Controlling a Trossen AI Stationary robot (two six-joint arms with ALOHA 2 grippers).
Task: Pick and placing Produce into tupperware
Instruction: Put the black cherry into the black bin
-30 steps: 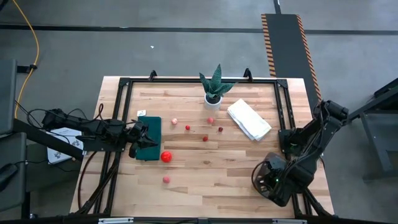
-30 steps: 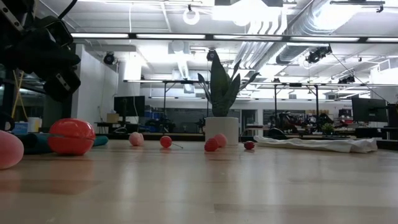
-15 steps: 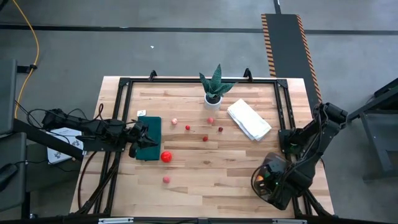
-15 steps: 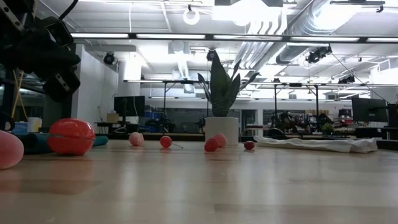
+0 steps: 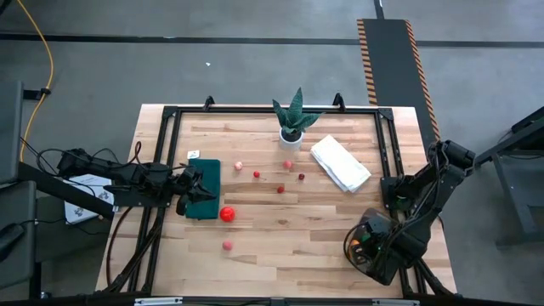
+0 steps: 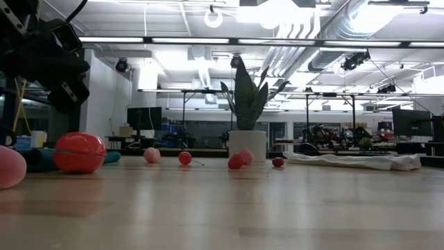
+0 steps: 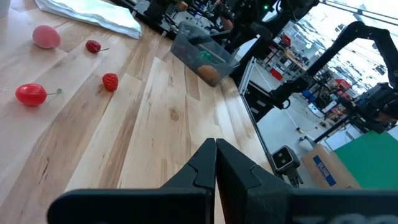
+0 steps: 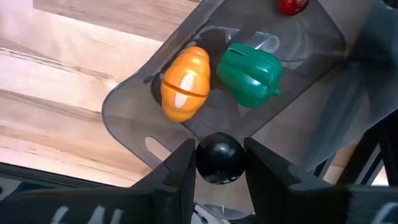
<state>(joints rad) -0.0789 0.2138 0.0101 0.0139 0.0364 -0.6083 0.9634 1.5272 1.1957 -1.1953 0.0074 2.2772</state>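
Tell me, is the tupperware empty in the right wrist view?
No, the tupperware already holds an orange piece and a green pepper.

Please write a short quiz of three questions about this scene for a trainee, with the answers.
1. True or false: the left tool is shut.
2. What does the right tool hold at the tupperware? A) dark round fruit B) white cloth C) plant pot
3. Fill in: beside the orange piece in the tupperware lies a ____ pepper.
Key: 1 true; 2 A; 3 green.
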